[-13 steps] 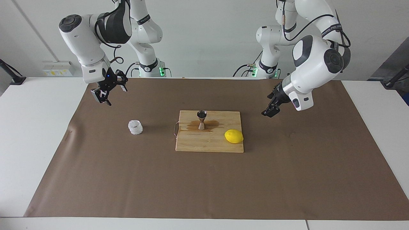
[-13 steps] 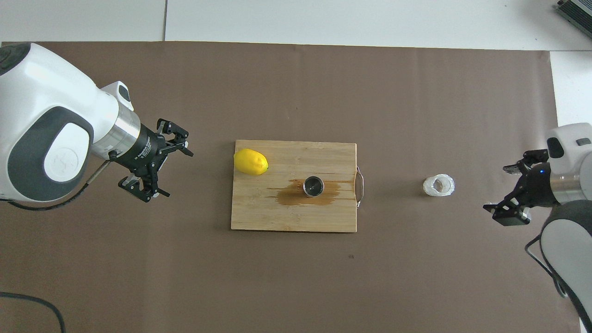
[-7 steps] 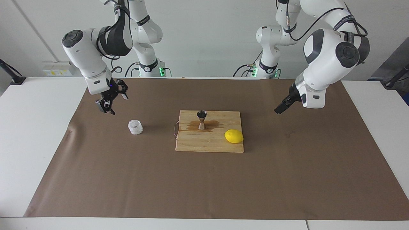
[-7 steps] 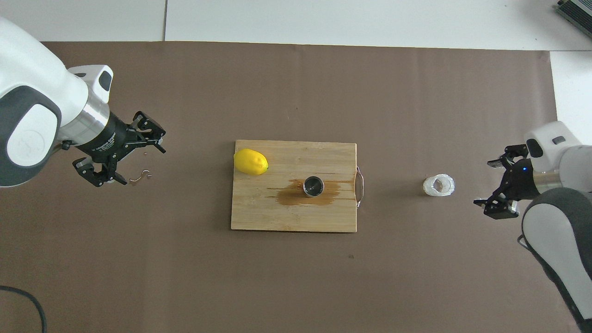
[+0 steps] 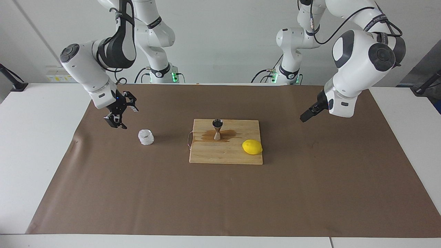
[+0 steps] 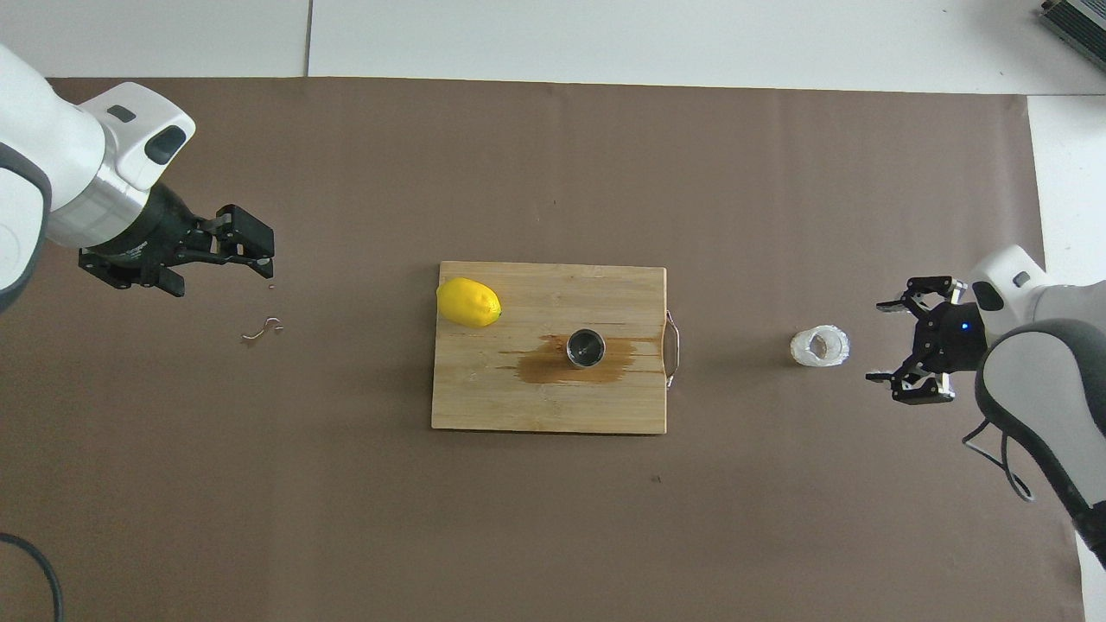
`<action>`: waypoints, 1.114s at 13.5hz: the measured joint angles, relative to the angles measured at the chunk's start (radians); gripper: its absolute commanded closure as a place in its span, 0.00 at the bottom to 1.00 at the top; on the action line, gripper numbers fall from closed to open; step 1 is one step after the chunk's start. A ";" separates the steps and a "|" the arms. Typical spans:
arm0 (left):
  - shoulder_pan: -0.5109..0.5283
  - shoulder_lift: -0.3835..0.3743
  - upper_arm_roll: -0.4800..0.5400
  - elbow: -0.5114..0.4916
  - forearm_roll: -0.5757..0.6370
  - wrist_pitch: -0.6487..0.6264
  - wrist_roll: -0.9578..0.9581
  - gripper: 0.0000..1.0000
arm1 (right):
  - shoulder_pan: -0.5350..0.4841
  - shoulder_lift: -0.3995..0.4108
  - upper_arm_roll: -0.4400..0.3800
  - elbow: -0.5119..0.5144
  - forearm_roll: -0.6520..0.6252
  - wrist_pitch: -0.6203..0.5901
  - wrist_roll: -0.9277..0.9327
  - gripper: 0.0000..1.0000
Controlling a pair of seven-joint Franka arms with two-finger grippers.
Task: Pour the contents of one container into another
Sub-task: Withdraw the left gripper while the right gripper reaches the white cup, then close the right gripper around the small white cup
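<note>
A small whitish crinkled cup (image 5: pixel 146 137) is standing upright on the brown paper covering the desk (image 5: pixel 103 193), toward the right arm's end, well apart from the wooden cutting board (image 5: pixel 225 155). The right pincer (image 5: pixel 119 115) is hanging in the air just beside the cup, a little toward the robots and toward the desk's edge, so the cup is standing lower and slightly inward from it. Its fingers (image 6: pixel 894 305) are standing wide apart with nothing between them, one to either side of a line running toward the cup. The cup is squat and round, with no long axis to line up with. The right arm is bending down from its elbow, its wrist tilting the pincer toward the cup, and it looks much the nearer arm for a grasp. A metal jigger (image 5: pixel 217 129) is standing upright on the board in a brown wet patch, near a lemon (image 5: pixel 252 147). The left pincer (image 6: pixel 226 250) is drawing back over bare paper at the left arm's end, fingers apart and empty.
</note>
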 measured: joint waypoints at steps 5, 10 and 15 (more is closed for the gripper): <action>0.012 -0.029 -0.002 0.031 0.060 -0.014 0.165 0.00 | -0.029 0.050 -0.001 -0.034 0.141 0.017 -0.231 0.00; 0.031 -0.073 0.003 0.031 0.062 -0.038 0.180 0.00 | -0.036 0.091 -0.001 -0.047 0.176 0.045 -0.297 0.00; 0.085 -0.073 0.006 0.029 0.063 -0.035 0.189 0.00 | -0.035 0.130 -0.001 -0.047 0.234 0.049 -0.310 0.00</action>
